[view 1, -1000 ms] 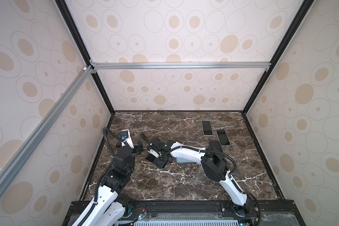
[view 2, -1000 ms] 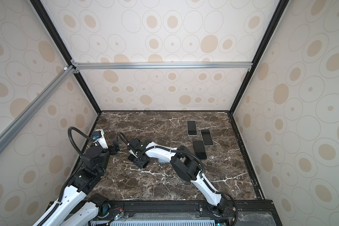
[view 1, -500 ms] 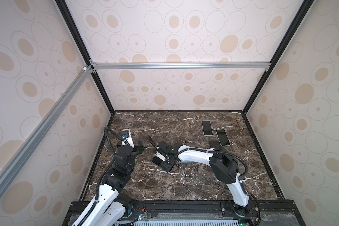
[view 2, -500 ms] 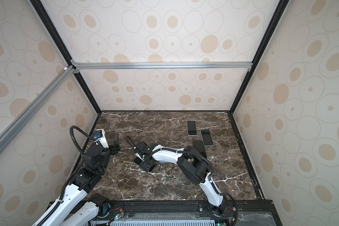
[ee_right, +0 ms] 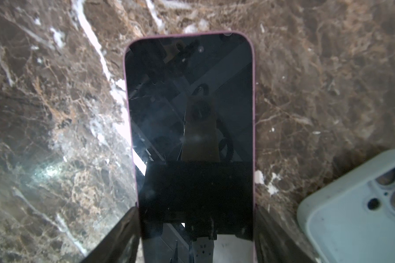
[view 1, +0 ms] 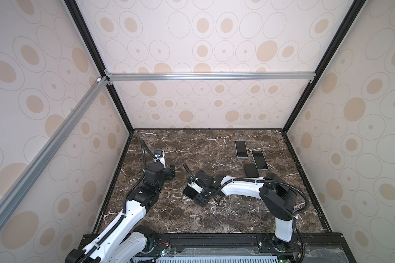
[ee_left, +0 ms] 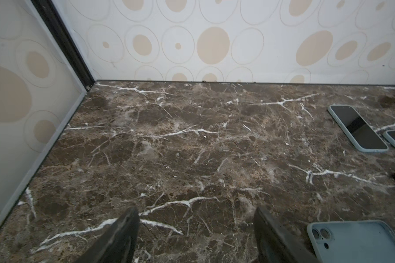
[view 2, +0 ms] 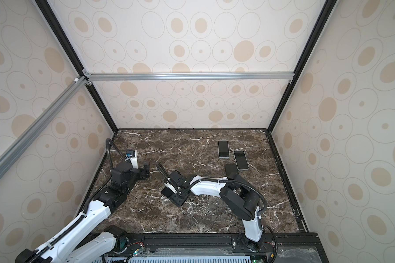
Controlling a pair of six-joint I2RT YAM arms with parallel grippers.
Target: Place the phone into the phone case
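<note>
Right wrist view: the right end effector (ee_right: 196, 234) grips the phone (ee_right: 189, 109), a dark-screened handset with a pink rim, clamped across its long edges. The phone hangs just beside the phone case (ee_right: 360, 211) without touching it, and a strip of bare surface (ee_right: 317, 79) shows between them. The phone case is pale blue-grey and lies flat on the surface, its camera cut-outs visible. The left end effector (ee_left: 196, 236) stands wide and empty near the phone case, clear of it.
</note>
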